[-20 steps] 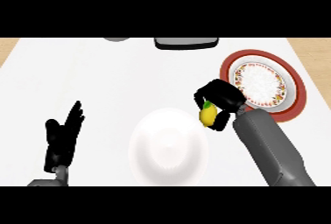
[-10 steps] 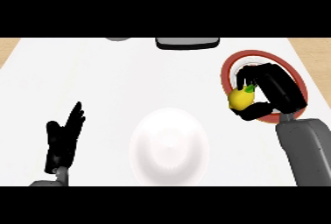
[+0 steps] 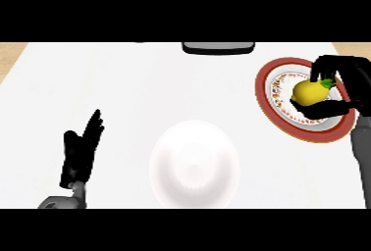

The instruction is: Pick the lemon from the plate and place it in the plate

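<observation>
A yellow lemon [image 3: 307,91] with a green tip is over the middle of the red-rimmed plate [image 3: 270,100] at the right. My right hand [image 3: 340,82] is curled round it, fingers above and thumb below. I cannot tell whether the lemon touches the plate. A plain white plate [image 3: 194,163] lies at the front centre with nothing on it. My left hand [image 3: 80,152] rests open at the lower left, fingers up.
A dark grey object [image 3: 217,47] sits at the counter's far edge, centre. Wooden floor shows past the counter's left corner [image 3: 11,54].
My right hand has carried the lemon from beside the white plate rightwards to above the red-rimmed plate's centre. The left hand has not moved.
</observation>
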### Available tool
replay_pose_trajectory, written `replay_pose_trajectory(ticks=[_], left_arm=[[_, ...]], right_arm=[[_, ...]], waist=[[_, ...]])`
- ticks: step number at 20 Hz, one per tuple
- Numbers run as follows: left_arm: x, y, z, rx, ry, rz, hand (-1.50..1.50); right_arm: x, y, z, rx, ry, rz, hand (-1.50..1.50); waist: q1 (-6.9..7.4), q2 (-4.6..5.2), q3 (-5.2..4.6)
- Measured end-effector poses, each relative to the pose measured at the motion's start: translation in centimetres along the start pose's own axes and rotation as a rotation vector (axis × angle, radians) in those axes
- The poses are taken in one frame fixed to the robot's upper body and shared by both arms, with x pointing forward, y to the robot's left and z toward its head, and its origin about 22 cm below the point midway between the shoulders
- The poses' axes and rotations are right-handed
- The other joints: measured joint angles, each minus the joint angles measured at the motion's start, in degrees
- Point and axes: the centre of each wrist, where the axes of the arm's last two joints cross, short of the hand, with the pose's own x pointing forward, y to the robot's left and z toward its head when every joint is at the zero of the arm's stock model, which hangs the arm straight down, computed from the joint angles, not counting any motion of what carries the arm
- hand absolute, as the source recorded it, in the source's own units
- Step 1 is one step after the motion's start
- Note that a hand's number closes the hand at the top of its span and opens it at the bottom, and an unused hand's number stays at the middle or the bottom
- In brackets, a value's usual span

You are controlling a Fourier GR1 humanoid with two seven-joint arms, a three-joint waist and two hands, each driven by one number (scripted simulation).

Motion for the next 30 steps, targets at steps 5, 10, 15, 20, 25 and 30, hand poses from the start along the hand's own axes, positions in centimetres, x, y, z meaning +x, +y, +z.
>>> replay_pose_trajectory(ticks=[5,10,15,20,25,30], left_arm=[[0.8,0.5,-0.2,-0.013,0.0,-0.002,0.0],[0.6,0.7,0.1,-0.013,-0.006,-0.006,0.0],[0.7,-0.1,-0.4,-0.028,-0.01,-0.006,0.0],[1.2,-0.7,-0.4,-0.037,-0.019,-0.009,0.0],[0.8,-0.4,-0.4,-0.039,-0.02,-0.006,0.0],[1.0,-0.2,-0.1,-0.038,-0.023,-0.004,0.0]], right_arm=[[-2.7,-0.3,-1.8,0.009,0.068,0.017,1.5],[-5.7,1.1,-2.6,0.04,0.112,0.055,1.5],[-7.8,2.3,-3.0,0.174,0.167,0.074,1.5],[-10.2,2.9,-2.4,0.348,0.223,0.073,-1.5],[-11.4,3.2,-2.2,0.473,0.226,0.05,-1.5],[-12.3,2.1,-1.9,0.455,0.115,-0.104,-1.5]], waist=[[0.58,0.14,0.01],[1.02,0.28,0.04],[1.42,0.52,0.05],[2.09,0.76,0.09],[2.33,0.86,0.13],[2.09,0.77,0.16]])
